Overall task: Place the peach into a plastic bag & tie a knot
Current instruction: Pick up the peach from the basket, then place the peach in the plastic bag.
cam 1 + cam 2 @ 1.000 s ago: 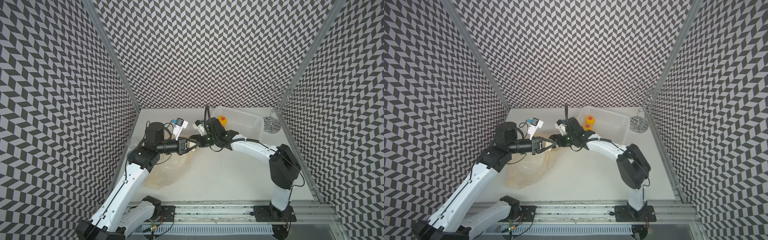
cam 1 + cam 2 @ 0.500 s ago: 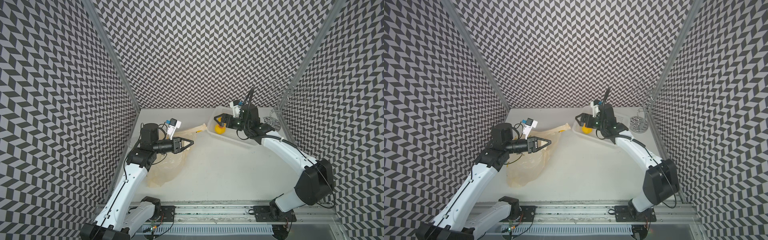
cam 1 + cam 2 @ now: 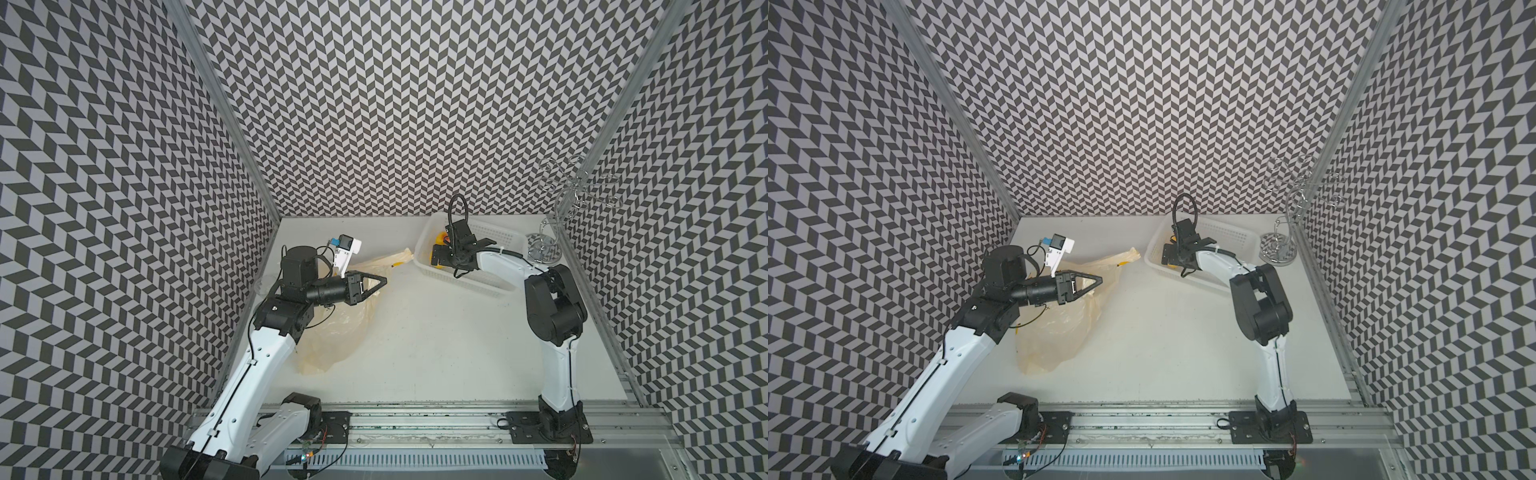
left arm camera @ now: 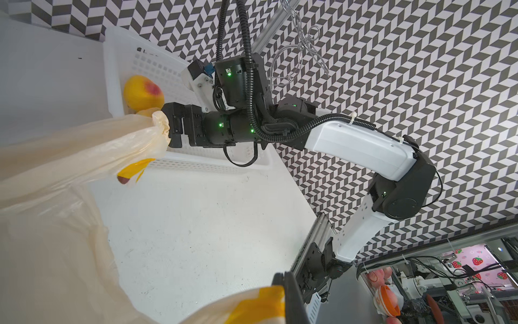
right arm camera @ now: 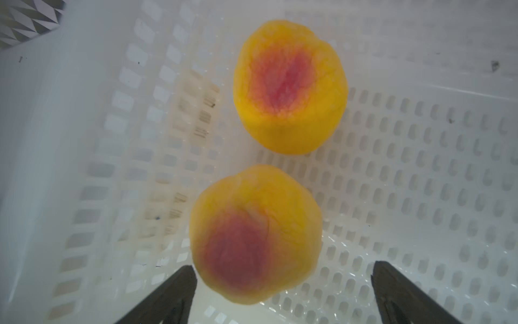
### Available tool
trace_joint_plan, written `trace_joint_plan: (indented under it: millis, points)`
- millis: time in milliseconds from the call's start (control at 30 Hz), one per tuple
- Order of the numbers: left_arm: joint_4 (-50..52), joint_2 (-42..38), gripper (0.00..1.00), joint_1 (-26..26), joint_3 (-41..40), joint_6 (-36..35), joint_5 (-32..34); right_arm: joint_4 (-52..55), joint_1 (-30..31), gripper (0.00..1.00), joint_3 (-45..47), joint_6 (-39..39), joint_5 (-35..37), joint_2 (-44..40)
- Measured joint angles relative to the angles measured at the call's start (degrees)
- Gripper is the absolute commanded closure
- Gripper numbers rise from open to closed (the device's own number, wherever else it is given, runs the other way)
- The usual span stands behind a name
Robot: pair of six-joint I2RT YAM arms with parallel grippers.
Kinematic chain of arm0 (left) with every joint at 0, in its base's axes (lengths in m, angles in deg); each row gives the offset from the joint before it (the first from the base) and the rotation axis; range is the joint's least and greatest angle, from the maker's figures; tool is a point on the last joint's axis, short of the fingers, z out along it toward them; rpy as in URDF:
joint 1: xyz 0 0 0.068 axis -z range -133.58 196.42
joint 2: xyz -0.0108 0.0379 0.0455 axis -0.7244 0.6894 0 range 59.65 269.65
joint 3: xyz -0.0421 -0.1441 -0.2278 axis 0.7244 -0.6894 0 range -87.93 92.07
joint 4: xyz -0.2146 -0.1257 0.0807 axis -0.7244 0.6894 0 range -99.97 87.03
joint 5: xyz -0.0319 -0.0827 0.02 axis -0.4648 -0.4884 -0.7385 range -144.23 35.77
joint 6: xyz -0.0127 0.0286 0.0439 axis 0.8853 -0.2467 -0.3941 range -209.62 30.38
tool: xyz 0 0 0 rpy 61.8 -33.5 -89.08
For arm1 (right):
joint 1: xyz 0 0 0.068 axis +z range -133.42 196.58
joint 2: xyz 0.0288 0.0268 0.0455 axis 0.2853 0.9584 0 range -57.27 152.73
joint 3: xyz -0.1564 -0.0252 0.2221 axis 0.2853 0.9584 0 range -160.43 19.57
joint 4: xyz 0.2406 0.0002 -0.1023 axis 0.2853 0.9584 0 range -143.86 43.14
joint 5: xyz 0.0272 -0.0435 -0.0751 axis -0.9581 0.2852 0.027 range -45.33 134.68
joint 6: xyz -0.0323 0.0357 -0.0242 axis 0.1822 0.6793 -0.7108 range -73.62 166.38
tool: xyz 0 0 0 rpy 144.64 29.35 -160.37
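— Over table's left side, both top views: seeing left gripper point(image 3: 385, 280) point(image 3: 1100, 279) clenched on plastic bag point(image 3: 328, 332) point(image 3: 1054, 332), with bag body slumped on table point(image 3: 436, 353).
— Right side?
— Got right gripper point(image 3: 435, 259) dipped into white basket point(image 3: 482, 284) at back, wire stand point(image 3: 542, 249) just beside. Can't read its fingers from above.
— Left wrist view?
— Shows bag film pinched at finger point(image 4: 290, 297), handle strip stretched toward basket.
— Right wrist view?
— Shows claw released, spread wide, gripping nothing. Nearer peach point(image 5: 255, 235) between fingers; can't tell contact on one side. Farther peach point(image 5: 290, 92) just beyond, apart. Both on basket floor, outside bag.
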Motion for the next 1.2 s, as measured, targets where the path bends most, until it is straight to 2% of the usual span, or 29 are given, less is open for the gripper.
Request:
trace_joint_plan:
  millis: [167,333,567,667,800,933,1000,1100,1200]
  points:
    - [0.0,0.0,1.0,0.1,0.0,-0.3,0.3,-0.4,0.0,0.06,-3.6,-1.0,-1.1,2.3]
    - [0.0,0.1,1.0,0.3,0.0,-0.5,0.4,-0.5,0.0,0.18,-5.3,-1.8,-1.7,4.7]
    - [0.0,0.1,1.0,0.4,0.0,-0.7,0.4,-1.2,-0.1,0.47,-5.1,-2.7,-2.2,5.3]
    - [0.1,0.2,1.0,0.4,0.0,-0.7,0.4,-2.2,-0.1,0.55,-0.2,-2.7,-3.1,0.7]
    - [0.9,0.1,1.0,0.8,0.2,-0.9,0.4,-1.8,0.3,0.65,5.6,-3.2,-5.3,-11.7]
    - [1.8,-0.6,1.0,1.1,0.2,-1.1,0.3,-2.4,3.3,0.68,6.1,-5.2,-12.3,-23.9]
    - [2.1,-1.4,1.0,1.1,0.2,-1.4,0.2,-4.2,7.5,0.7,7.2,-5.9,-19.0,-28.5]
    - [2.4,-2.5,1.0,1.1,0.7,-1.6,0.1,-5.7,13.7,0.71,9.3,-6.2,-28.1,-30.5]
    - [2.4,-3.1,1.0,1.1,1.4,-1.6,-0.4,-6.7,18.6,0.73,11.2,-5.7,-35.6,-28.3]
